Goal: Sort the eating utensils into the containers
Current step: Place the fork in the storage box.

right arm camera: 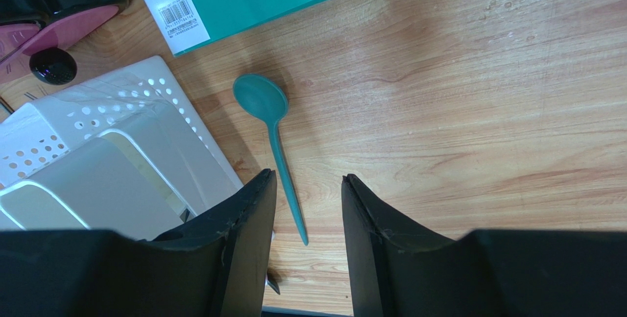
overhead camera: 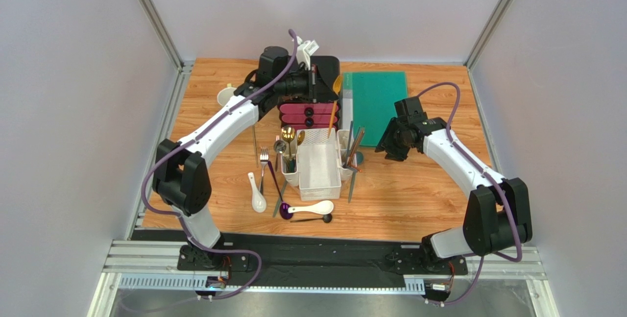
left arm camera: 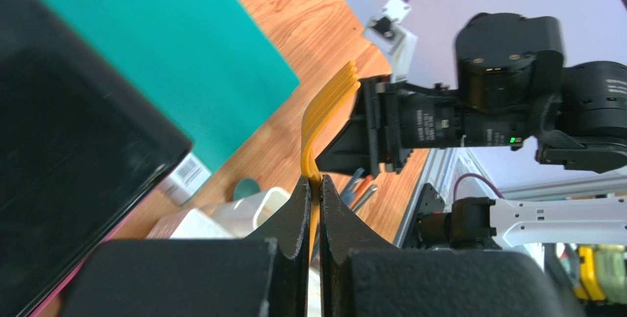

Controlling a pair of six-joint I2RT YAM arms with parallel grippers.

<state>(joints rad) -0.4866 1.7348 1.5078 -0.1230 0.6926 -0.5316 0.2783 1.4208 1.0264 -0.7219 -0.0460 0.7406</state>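
Note:
My left gripper (left arm camera: 315, 183) is shut on the handle of a yellow fork (left arm camera: 328, 115), whose tines point up and away. From above, that gripper (overhead camera: 327, 101) is over the drawer box behind the white caddy (overhead camera: 319, 174). The right gripper (right arm camera: 307, 179) is open just above the table, over the handle of a teal spoon (right arm camera: 273, 132) beside the caddy (right arm camera: 110, 148). Nothing is between its fingers. Two white soup spoons (overhead camera: 257, 195), a purple spoon (overhead camera: 284, 204), a black spoon (overhead camera: 313, 218) and a silver fork (overhead camera: 263, 160) lie left of and in front of the caddy.
A black-and-pink drawer box (overhead camera: 307, 111) stands behind the caddy, and a green flat box (overhead camera: 375, 104) lies to its right. A pale mug (overhead camera: 227, 95) is at the back left. Gold spoons (overhead camera: 288, 136) stand in the left side bin, chopsticks (overhead camera: 354, 157) in the right.

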